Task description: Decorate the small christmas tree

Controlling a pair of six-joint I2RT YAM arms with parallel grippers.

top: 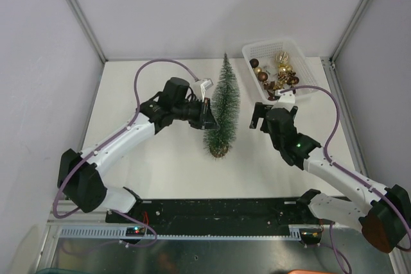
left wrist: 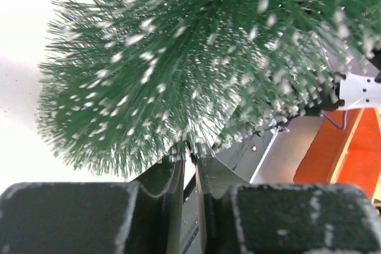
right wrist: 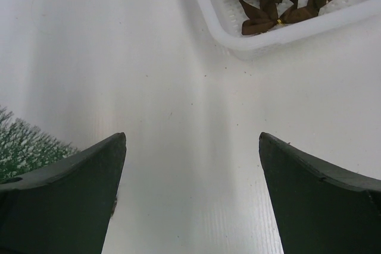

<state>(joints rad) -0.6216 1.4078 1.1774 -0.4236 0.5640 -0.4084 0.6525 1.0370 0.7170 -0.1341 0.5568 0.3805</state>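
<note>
The slim frosted green bottle-brush tree (top: pixel 223 107) stands mid-table. My left gripper (left wrist: pixel 193 162) touches its left side, jaws nearly together; whether it grips, I cannot tell. My right gripper (right wrist: pixel 191 141) is wide open, empty.

- Small christmas tree (top: pixel 223 110), centre of the overhead view: dark green bristles flecked with white, brown base.
- Basket (top: pixel 270 43), upper right: white plastic lattice.
- Baubles (top: pixel 268 74) inside it: brown and gold.
- Bows (right wrist: pixel 268 13), top of the right wrist view: dark brown with gold knots.
- Desk (top: pixel 160 165): plain white.
- Left arm (top: pixel 122 136) and right arm (top: pixel 340 174): white shells, black joints, purple cables (top: pixel 144 72).
- Left gripper (left wrist: pixel 189 171): black jaws dusted with white specks.
</note>
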